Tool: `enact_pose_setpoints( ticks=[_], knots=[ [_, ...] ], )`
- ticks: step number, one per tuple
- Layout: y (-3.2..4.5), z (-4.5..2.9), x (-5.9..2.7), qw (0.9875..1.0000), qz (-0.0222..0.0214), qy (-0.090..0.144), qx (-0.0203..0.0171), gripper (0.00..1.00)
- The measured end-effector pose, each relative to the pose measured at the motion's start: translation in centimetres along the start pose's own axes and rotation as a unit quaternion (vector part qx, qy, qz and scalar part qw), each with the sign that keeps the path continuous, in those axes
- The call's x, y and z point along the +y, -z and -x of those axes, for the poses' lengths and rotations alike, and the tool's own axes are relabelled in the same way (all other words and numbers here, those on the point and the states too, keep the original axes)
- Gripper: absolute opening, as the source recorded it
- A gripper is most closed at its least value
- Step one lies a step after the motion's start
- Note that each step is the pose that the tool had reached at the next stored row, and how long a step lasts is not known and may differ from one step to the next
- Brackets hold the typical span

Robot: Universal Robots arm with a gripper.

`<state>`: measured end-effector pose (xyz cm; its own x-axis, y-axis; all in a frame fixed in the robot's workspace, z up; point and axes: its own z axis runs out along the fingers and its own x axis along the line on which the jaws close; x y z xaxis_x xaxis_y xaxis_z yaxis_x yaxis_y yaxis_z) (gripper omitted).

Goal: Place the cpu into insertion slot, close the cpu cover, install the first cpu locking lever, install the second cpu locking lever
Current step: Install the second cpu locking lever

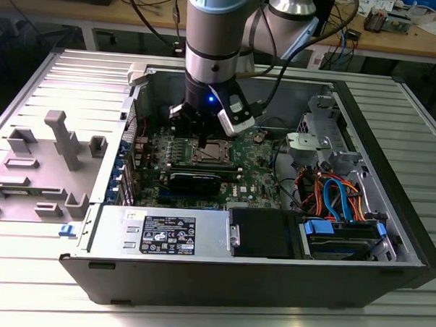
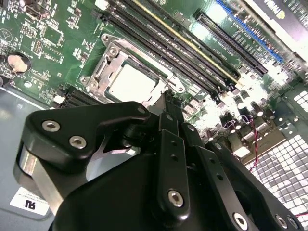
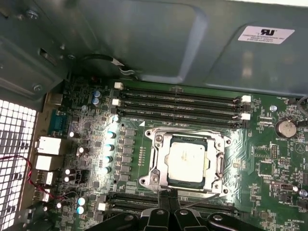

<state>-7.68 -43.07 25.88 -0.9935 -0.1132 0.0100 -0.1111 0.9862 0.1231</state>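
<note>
Hovering at the socket's edge, the gripper (image 3: 169,198) has its fingers pinched together, holding nothing visible. The cpu (image 3: 186,159) lies in the insertion slot (image 3: 155,179) under the closed cpu cover (image 3: 164,143).

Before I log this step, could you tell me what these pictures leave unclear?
- Socket's near edge: hidden by the fingers in the second wrist view.
- CPU: too small in the exterior view, below the arm, to judge seating.
</note>
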Motion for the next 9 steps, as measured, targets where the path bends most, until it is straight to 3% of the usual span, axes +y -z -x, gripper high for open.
enact_pose_setpoints(
  ticks=[3,9],
  knots=[
    [0.06,-0.05,-0.5,1.0,0.0001,0.0,0.0003,0.11],
    [0.07,-0.06,-0.56,1.0,0.0,0.0,0.0003,0.11]
  ],
)
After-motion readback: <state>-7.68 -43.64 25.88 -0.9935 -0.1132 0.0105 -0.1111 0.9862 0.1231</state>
